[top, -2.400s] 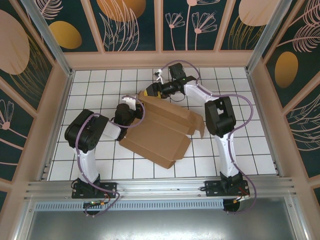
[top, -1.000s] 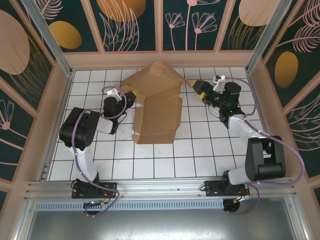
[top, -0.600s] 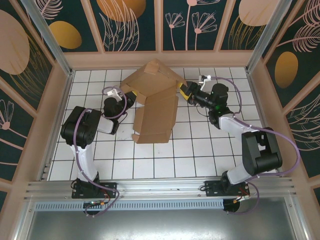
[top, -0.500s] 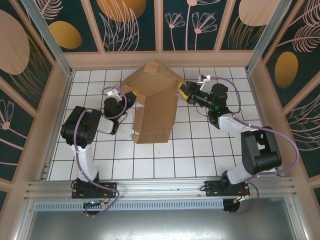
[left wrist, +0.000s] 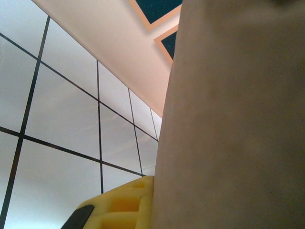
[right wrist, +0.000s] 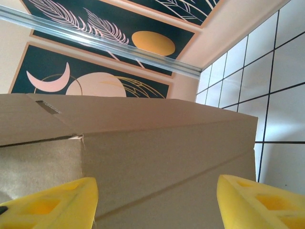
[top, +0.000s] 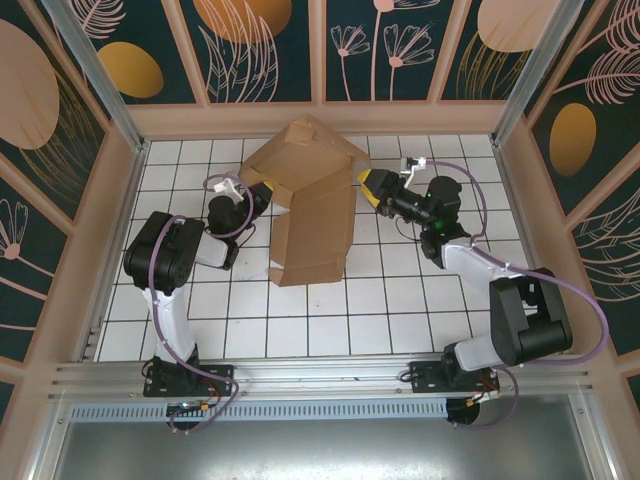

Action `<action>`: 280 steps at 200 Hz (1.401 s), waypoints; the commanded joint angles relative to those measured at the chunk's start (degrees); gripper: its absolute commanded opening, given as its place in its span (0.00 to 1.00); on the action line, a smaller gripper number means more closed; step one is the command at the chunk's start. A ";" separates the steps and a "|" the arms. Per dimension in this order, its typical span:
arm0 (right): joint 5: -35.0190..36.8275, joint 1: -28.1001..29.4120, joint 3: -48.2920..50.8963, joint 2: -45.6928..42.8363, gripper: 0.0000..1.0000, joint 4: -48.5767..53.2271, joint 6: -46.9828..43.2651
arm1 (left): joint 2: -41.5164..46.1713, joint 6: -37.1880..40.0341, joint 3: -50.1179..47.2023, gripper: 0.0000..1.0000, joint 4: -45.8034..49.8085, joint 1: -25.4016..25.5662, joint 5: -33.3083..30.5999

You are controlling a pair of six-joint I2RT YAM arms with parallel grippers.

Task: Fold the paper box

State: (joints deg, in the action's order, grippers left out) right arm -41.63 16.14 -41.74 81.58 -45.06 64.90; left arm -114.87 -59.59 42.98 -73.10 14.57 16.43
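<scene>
Left gripper [top: 258,193] sits at the left edge of the paper box [top: 315,225], clamped tight on the cardboard there. Its wrist camera puts one yellow finger [left wrist: 119,207] hard against a plain brown wall. The box itself is half-formed on the white tiled table [top: 420,310]. Seen from overhead, its far panels tent upward and a long panel slopes down toward the arms, a shape neither wrist camera gives. Its inside is open to view. Over at the box's right edge is the right gripper [top: 372,187], jaws spread wide. Its wrist camera shows both yellow fingers [right wrist: 52,205] flanking a creased corner of the box. Whether they touch it, I cannot tell.
</scene>
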 commanded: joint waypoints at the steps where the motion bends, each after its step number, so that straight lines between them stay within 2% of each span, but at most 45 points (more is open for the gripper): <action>1: 0.93 0.37 0.46 -1.95 0.66 -3.12 -0.22 | -0.57 -0.64 1.24 0.00 -2.40 -0.15 -0.30; 112: -0.97 3.60 -6.74 0.67 0.60 0.45 -2.31 | -0.37 1.41 1.38 0.00 -1.13 -0.15 -0.52; 132: 0.30 3.10 -8.47 -0.79 0.59 6.64 -5.60 | -0.10 1.87 1.37 0.00 -0.75 -0.07 -0.46; 157: -0.41 3.41 -12.31 0.50 0.53 13.64 -8.15 | 0.10 2.72 1.61 0.00 0.06 -0.15 -0.56; 193: -0.47 3.73 -15.05 2.50 0.36 18.42 -8.97 | 0.05 3.14 1.55 0.00 0.48 -0.11 -0.51; 208: 1.21 3.90 -17.17 2.41 0.29 24.65 -11.31 | 0.40 4.05 1.46 0.00 1.17 -0.15 -0.95; 232: 4.94 4.06 -19.83 2.16 0.13 33.18 -14.53 | 1.06 5.90 1.45 0.00 3.05 -0.08 -2.17; 252: 6.45 4.24 -20.23 2.00 0.00 35.51 -14.89 | 1.60 7.18 1.02 0.00 3.86 -0.13 -3.35; 280: 7.32 4.45 -20.31 2.31 0.00 36.31 -14.63 | 1.69 7.97 1.14 0.00 4.78 -0.11 -3.76</action>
State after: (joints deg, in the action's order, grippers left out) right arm -35.88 19.73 -59.88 83.66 -11.42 51.40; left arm -114.72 -54.02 43.20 -68.64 14.44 12.95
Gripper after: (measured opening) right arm 0.049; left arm 0.056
